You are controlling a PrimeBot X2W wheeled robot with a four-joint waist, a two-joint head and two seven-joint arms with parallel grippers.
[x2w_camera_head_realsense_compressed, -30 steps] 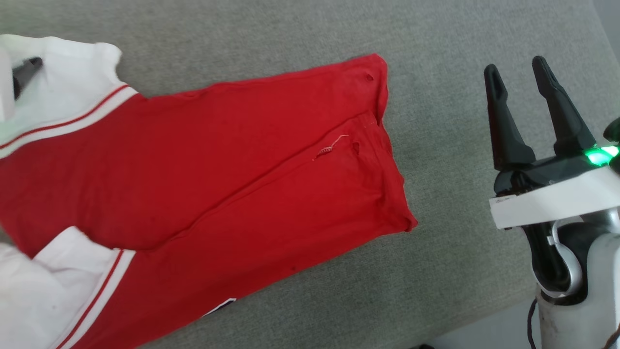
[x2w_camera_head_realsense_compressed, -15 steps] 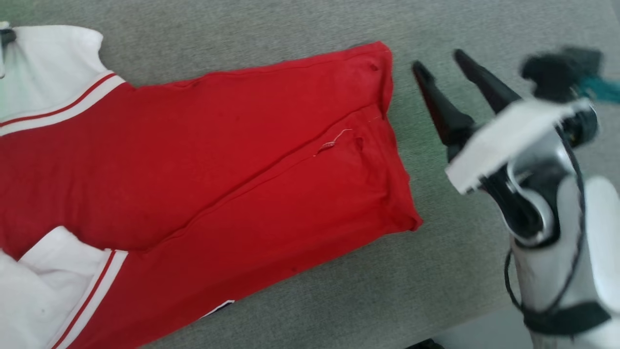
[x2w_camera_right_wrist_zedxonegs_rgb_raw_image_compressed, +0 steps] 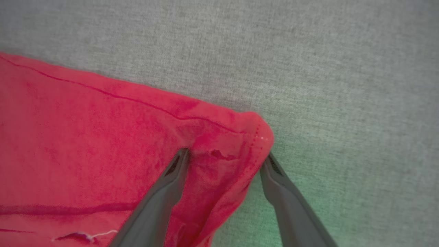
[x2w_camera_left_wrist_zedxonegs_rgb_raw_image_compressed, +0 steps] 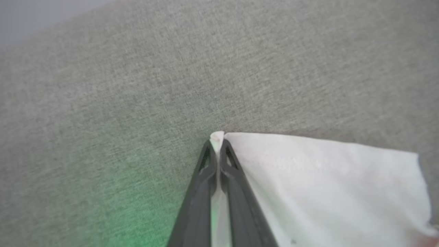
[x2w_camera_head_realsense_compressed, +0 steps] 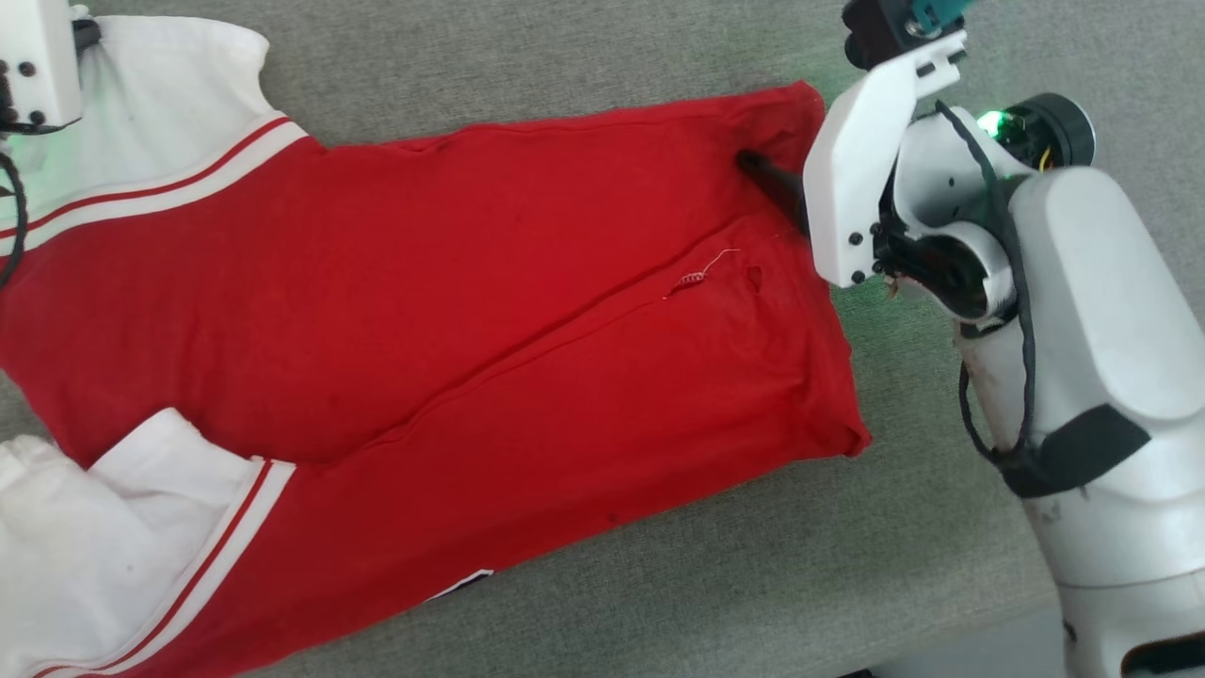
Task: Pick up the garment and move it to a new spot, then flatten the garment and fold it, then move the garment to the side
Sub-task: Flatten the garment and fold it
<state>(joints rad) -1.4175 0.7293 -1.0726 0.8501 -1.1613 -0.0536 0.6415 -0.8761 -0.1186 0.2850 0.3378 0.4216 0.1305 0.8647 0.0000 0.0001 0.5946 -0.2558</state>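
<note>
Hidden: the garment (x2w_camera_head_realsense_compressed: 452, 330) runs off the left and bottom edges of the head view. Only a tiny black-and-white bit (x2w_camera_head_realsense_compressed: 461, 586) of its print peeks out.
Where: it lies on the grey surface (x2w_camera_head_realsense_compressed: 565, 56).
Direction: its long way goes from lower left to upper right, white cuffs at the left, red end at the right.
Left: the left tool (x2w_camera_left_wrist_zedxonegs_rgb_raw_image_compressed: 216, 145) is pinched tight on a white cuff (x2w_camera_left_wrist_zedxonegs_rgb_raw_image_compressed: 325, 185) corner.
Right: the right tool (x2w_camera_right_wrist_zedxonegs_rgb_raw_image_compressed: 226, 156) is wide open around the red corner, with one finger on the cloth and one at its edge.

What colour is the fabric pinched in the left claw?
White: a corner of the garment, held in the left claw; best seen in the left wrist view.
</note>
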